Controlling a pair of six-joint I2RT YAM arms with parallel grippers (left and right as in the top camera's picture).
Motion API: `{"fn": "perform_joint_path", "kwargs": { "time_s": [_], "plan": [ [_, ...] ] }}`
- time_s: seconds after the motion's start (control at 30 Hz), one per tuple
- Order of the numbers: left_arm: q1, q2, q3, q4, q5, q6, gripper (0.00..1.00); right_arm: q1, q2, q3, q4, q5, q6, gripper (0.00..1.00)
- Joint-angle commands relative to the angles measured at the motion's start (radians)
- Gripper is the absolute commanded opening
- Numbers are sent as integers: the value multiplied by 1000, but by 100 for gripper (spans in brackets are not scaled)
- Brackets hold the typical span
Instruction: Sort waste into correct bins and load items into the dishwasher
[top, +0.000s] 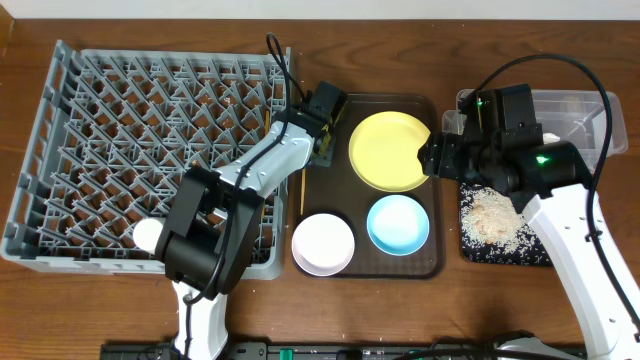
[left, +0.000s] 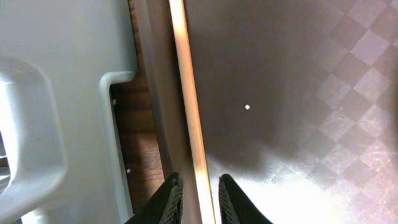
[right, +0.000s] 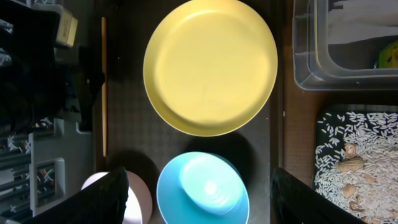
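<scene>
My left gripper (top: 322, 150) hangs at the left rim of the brown serving tray (top: 335, 190). In the left wrist view its fingers (left: 171, 202) stand narrowly open either side of one end of a wooden chopstick (left: 189, 106), with small gaps showing. That chopstick (top: 302, 192) lies along the tray's left edge. My right gripper (top: 430, 155) hovers wide open over the tray by the yellow plate (top: 390, 150), holding nothing. Below it sit the light blue bowl (right: 202, 190) and the pinkish-white bowl (right: 138, 202). The grey dishwasher rack (top: 110, 140) fills the left.
A clear tub (top: 600, 125) at the right back holds a white tissue (right: 360, 18) and a green wrapper (right: 388, 56). In front of it a black tray (top: 530, 255) carries rice crumbs (top: 490, 215). The rack's wall (left: 62, 93) stands close beside the left gripper.
</scene>
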Motion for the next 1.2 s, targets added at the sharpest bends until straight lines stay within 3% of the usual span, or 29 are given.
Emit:
{"fn": "perform_joint_path", "kwargs": {
  "time_s": [0.0, 0.87, 1.17],
  "plan": [
    [-16, 51, 3, -34, -2, -16, 23, -5, 1, 5, -2, -5, -4, 71],
    [-42, 40, 27, -90, -97, -13, 23, -5, 1, 5, -2, -5, -4, 72],
    [-41, 37, -11, -43, -39, -49, 24, -5, 1, 5, -2, -5, -4, 72]
  ]
}}
